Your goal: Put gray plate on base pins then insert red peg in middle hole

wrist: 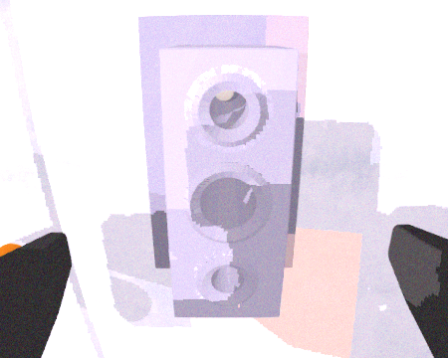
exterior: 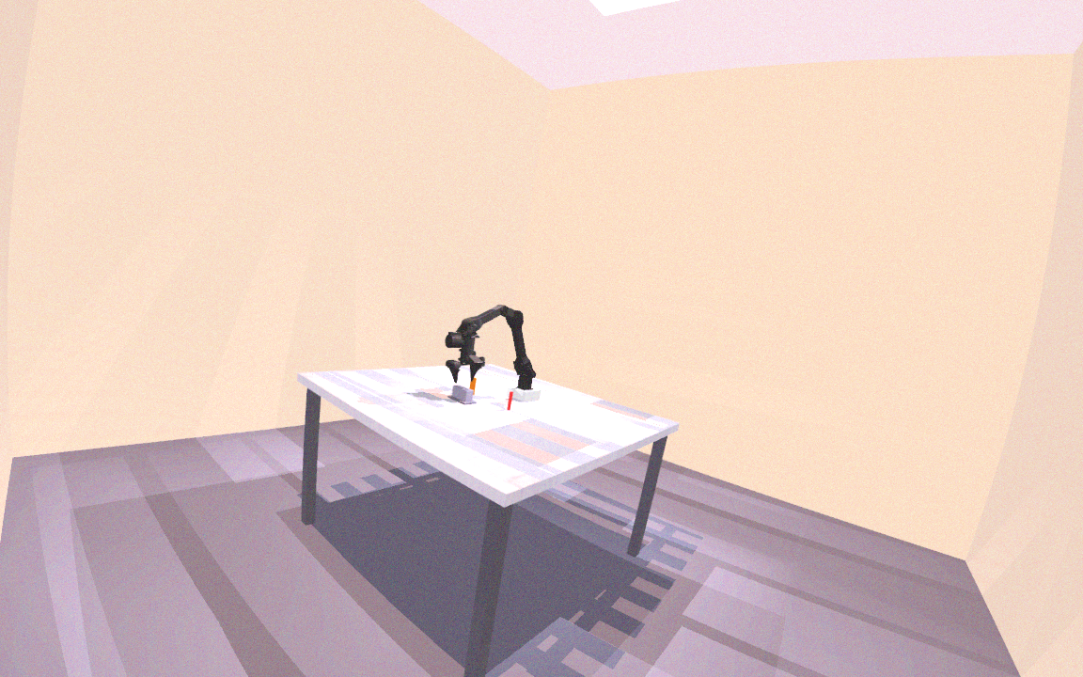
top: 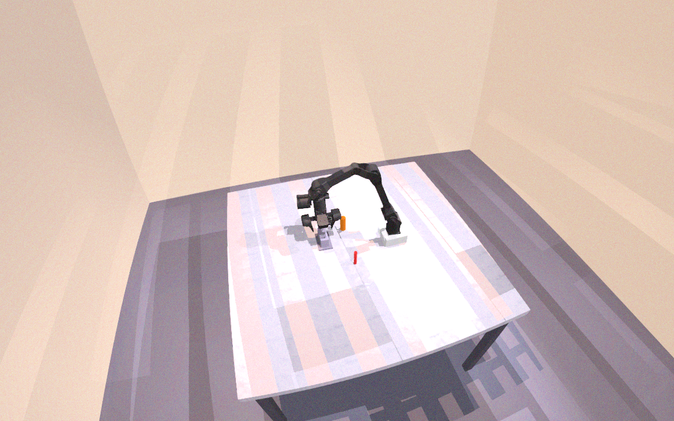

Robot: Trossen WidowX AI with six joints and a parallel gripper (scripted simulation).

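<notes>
My gripper (top: 322, 230) (exterior: 464, 381) (wrist: 232, 246) is open and empty, its fingers wide apart above the gray plate, one toward each long side. The thick plate (top: 325, 241) (exterior: 463, 393) (wrist: 179, 174) rests on the base (top: 326, 248) (wrist: 151, 99) and looks about level. Its holes face up in a row; the middle one (wrist: 228, 203) is empty. The base's rim shows past the plate in the wrist view. The pins are mostly hidden, so full seating cannot be told. The red peg (top: 355, 257) (exterior: 510, 401) stands upright on the table, apart from the plate, toward the front right in the top view.
An orange cylinder (top: 343, 223) (exterior: 472, 385) (wrist: 5, 253) stands close to the plate, beyond the left finger in the wrist view. The arm's white mount (top: 394, 238) (exterior: 526, 395) is on the table (top: 433, 293) (exterior: 411, 412), to the right of the plate and peg in the top view.
</notes>
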